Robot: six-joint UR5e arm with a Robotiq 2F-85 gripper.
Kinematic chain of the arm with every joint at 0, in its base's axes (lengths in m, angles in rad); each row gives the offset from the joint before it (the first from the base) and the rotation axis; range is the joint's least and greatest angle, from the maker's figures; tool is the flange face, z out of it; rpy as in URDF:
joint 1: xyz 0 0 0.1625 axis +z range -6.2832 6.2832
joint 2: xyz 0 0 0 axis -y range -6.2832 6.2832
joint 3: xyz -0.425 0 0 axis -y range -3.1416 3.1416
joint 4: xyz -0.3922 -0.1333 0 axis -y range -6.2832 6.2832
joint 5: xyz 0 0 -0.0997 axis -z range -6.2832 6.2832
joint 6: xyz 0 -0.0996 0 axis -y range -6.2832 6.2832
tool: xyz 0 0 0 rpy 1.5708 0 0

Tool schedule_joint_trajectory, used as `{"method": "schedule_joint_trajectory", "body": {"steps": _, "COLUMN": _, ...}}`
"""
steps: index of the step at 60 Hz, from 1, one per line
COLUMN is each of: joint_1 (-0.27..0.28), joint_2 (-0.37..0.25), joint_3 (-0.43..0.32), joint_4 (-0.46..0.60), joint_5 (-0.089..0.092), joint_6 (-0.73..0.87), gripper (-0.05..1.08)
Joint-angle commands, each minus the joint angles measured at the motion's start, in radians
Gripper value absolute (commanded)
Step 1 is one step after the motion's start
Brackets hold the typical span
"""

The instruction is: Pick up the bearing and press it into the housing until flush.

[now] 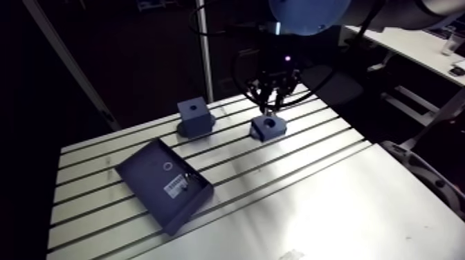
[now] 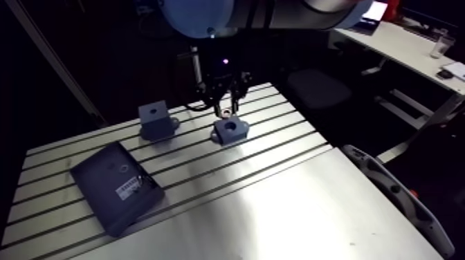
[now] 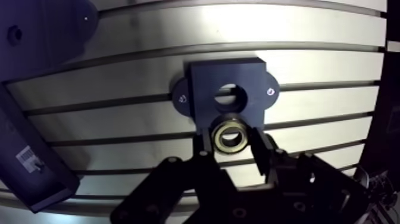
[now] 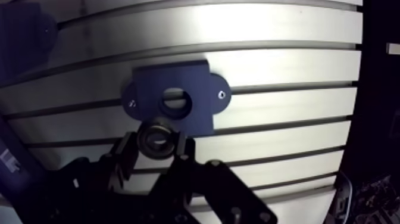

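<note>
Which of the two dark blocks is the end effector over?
The low flanged block with the large open bore, just under the end effector holding the bearing. The taller block, with only a small hole, stands apart.

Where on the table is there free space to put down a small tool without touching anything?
The widest bare patch is the smooth part of the table, nearer the camera than the housing and beside the dark tray. The far side is crowded: the square block, the housing, and the gripper holding the bearing close to it.
</note>
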Motion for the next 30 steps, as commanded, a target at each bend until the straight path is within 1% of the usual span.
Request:
{"method": "schedule_joint_trajectory", "body": {"steps": 1, "joint_1": -0.003, "joint_2": 0.036, "joint_3": -0.023, "joint_4": 0.000, "joint_5": -0.001, "joint_6": -0.001, "gripper": 0.60}}
{"method": "schedule_joint_trajectory", "body": {"steps": 7, "joint_1": -0.003, "joint_2": 0.041, "joint_3": -0.027, "joint_4": 0.000, "joint_5": -0.001, "joint_6": -0.001, "gripper": 0.60}}
{"method": "schedule_joint_trajectory", "body": {"steps": 15, "joint_1": -0.004, "joint_2": 0.063, "joint_3": -0.034, "joint_4": 0.000, "joint_5": -0.001, "joint_6": -0.001, "gripper": 0.60}}
{"method": "schedule_joint_trajectory", "body": {"steps": 22, "joint_1": -0.004, "joint_2": 0.065, "joint_3": -0.034, "joint_4": -0.002, "joint_5": -0.002, "joint_6": 0.001, "gripper": 0.60}}
{"method": "schedule_joint_trajectory", "body": {"steps": 26, "joint_1": -0.004, "joint_2": 0.072, "joint_3": -0.034, "joint_4": -0.020, "joint_5": -0.002, "joint_6": -0.001, "gripper": 0.60}}
{"method": "schedule_joint_trajectory", "body": {"steps": 30, "joint_1": -0.004, "joint_2": 0.083, "joint_3": -0.032, "joint_4": -0.040, "joint_5": -0.006, "joint_6": -0.001, "gripper": 0.60}}
